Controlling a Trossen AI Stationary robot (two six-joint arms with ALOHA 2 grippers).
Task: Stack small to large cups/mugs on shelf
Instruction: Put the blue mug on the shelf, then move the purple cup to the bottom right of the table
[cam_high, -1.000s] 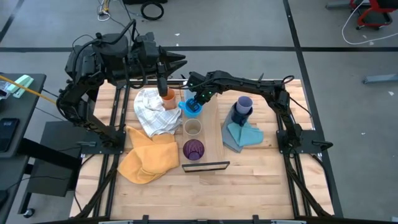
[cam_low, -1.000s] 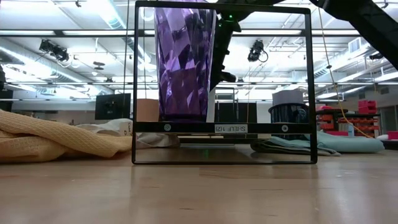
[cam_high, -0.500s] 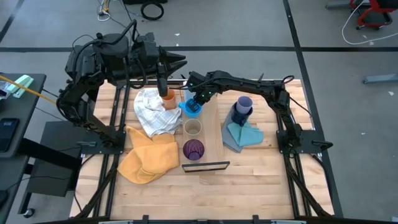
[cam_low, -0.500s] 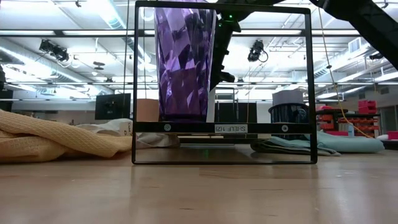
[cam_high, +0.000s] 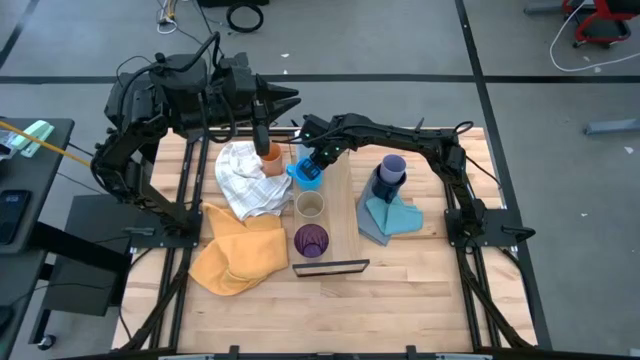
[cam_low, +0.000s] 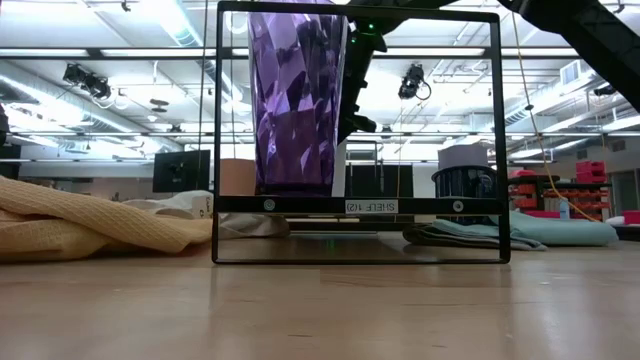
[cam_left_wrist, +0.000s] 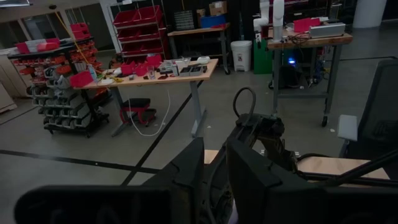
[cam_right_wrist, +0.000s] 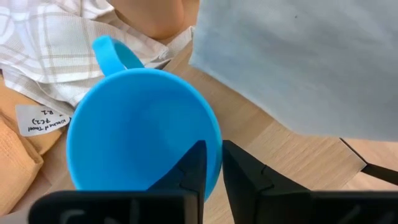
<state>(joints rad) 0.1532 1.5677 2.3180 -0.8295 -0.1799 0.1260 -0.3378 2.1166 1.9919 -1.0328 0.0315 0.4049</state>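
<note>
1. Six cups show from above: purple tumbler, tan cup and light blue mug in a line on the shelf at centre frame; orange cup upper left; lavender cup nested in navy mug at right.
2. Four cloths: white, yellow, blue, grey.
3. The right wrist view alone shows the right gripper with jaws narrowly parted astride the mug's rim.
4. The left gripper hangs over the orange cup; jaw state unclear.

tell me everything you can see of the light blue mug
The light blue mug is a plain, glossy, plastic-looking mug with a round rim, an empty interior and one loop handle. It stands upright on the shelf, behind the tan cup and beside the white checked cloth. The right gripper straddles its rim, one finger inside, one outside.
</note>
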